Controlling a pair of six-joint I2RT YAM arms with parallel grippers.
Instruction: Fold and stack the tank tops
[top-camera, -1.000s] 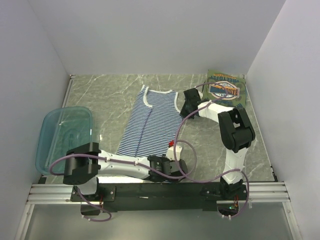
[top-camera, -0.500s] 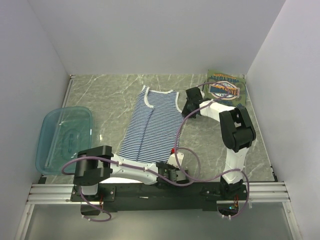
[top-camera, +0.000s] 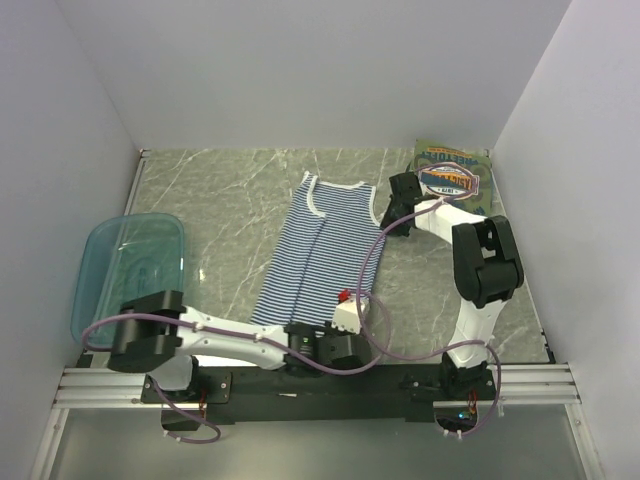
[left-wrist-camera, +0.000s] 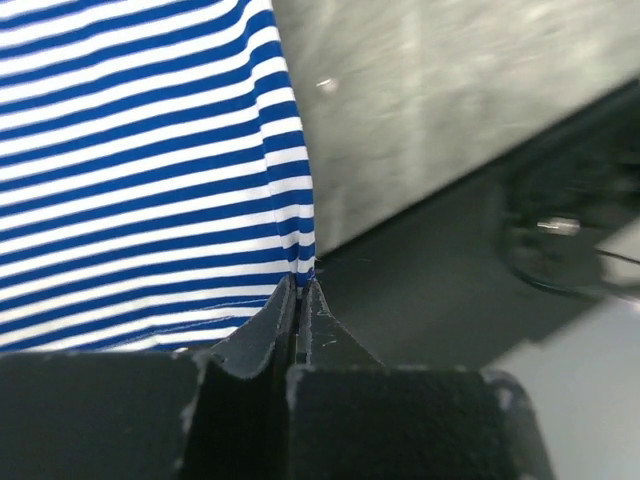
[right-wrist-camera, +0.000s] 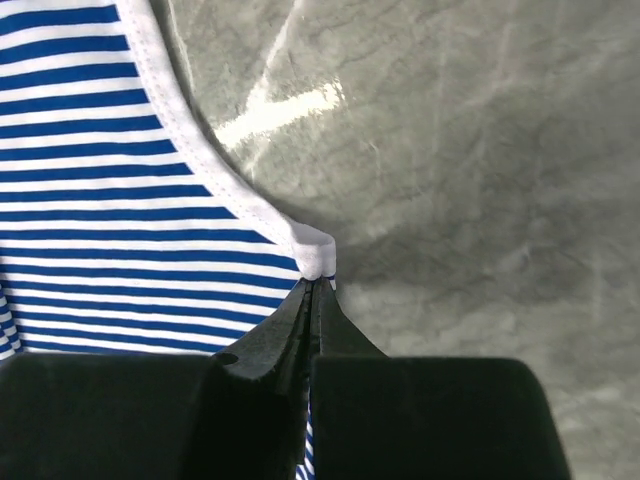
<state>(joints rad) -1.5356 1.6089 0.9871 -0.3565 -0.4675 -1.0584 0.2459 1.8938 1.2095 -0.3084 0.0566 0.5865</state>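
The navy-and-white striped tank top (top-camera: 320, 250) lies stretched lengthwise on the marble table, shoulder straps at the far end. My left gripper (left-wrist-camera: 299, 282) is shut on its near right hem corner (left-wrist-camera: 303, 262), by the table's front edge. My right gripper (right-wrist-camera: 316, 282) is shut on the right underarm corner, at the bottom of the white-trimmed armhole. From above, the left gripper (top-camera: 338, 312) sits at the garment's near end and the right gripper (top-camera: 392, 208) at its far end. An olive-green tank top (top-camera: 453, 177) with an oval graphic lies folded at the far right corner.
A translucent teal tub (top-camera: 128, 272) stands at the left edge of the table. White walls close in the table on the left, back and right. The black mounting rail (top-camera: 320, 382) runs along the near edge.
The left gripper has closed on the hem corner. Both grippers have shifted right, dragging the striped tank top to the right and pulling it narrower and straighter.
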